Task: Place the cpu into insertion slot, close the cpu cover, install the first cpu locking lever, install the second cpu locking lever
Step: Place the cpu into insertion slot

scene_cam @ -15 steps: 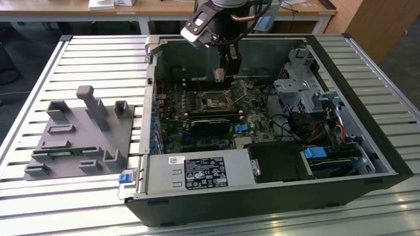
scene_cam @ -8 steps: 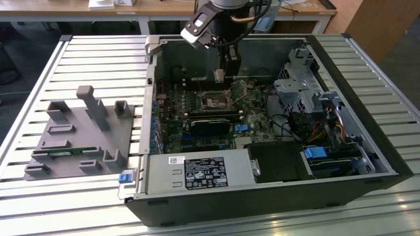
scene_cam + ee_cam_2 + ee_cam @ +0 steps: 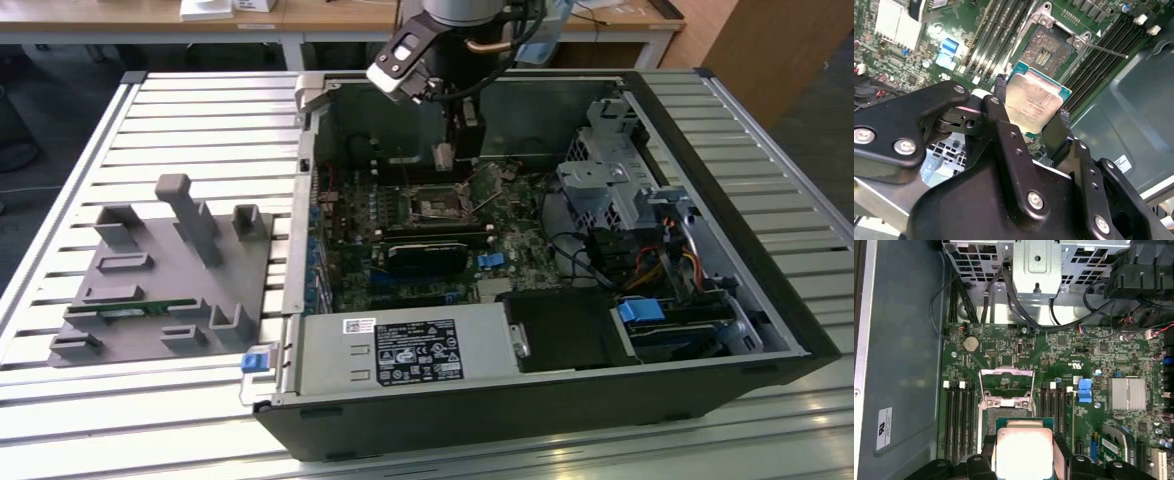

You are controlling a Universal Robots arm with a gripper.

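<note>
Second wrist view: jaws clamp cpu [image 3: 1034, 102], insertion slot [image 3: 1046, 50] exposed.

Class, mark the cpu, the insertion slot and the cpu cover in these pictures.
cpu [image 3: 1034, 102]: second wrist view, centre of metal top.
insertion slot [image 3: 1046, 51]: second wrist view, dark centre.
cpu cover [image 3: 1006, 371]: first wrist view, bar of its frame.

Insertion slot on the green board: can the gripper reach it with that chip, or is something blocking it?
Probably yes. The gripper holds the cpu near the insertion slot, the cpu cover stands swung open, and nothing lies between them.
</note>
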